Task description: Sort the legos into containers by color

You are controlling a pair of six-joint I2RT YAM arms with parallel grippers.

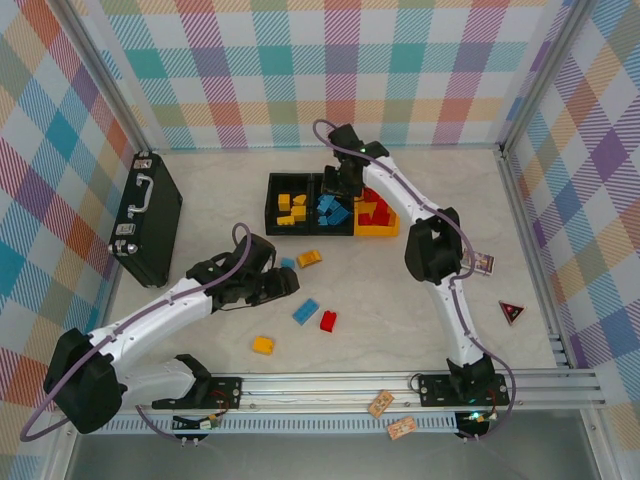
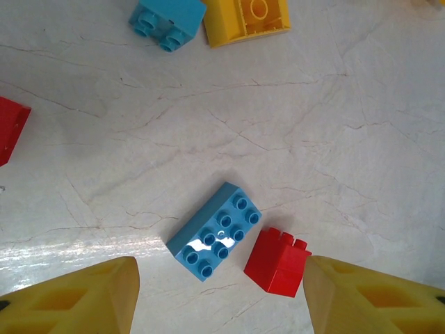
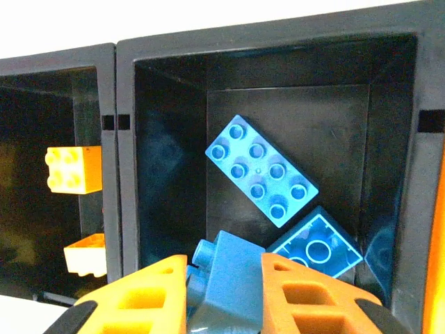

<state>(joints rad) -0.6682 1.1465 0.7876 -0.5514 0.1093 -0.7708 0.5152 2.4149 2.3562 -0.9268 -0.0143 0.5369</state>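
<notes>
The three joined bins [image 1: 310,180] sit toward the far edge of the table [image 1: 420,330], about midway along it. The left black bin [image 1: 271,205] holds yellow bricks [image 1: 290,208], and the orange-yellow bin [image 1: 376,233] at the right end holds red bricks [image 1: 375,213]. The right gripper [image 3: 226,306] hangs over the middle black bin [image 3: 167,139], its orange fingers [image 3: 132,303] pinching a blue brick [image 3: 229,278]. Just under it, inside that bin, lie a blue two-by-four [image 3: 261,170] with its studs up and another blue piece [image 3: 316,243] with its hollow underside up. The left gripper [image 1: 285,285] is low over the middle of the table, its yellow fingers [image 2: 76,299] spread wide with nothing between them. Just ahead of them on the table lie a loose blue two-by-four brick [image 2: 214,231] and a small red brick [image 2: 278,262], just beside each other. Farther out, a small light-blue brick [image 2: 167,21] and a yellow brick [image 2: 247,21] lie side by side. One more yellow piece [image 1: 263,345] lies nearer the near edge. A black briefcase [image 1: 145,218] rests by the left edge.
</notes>
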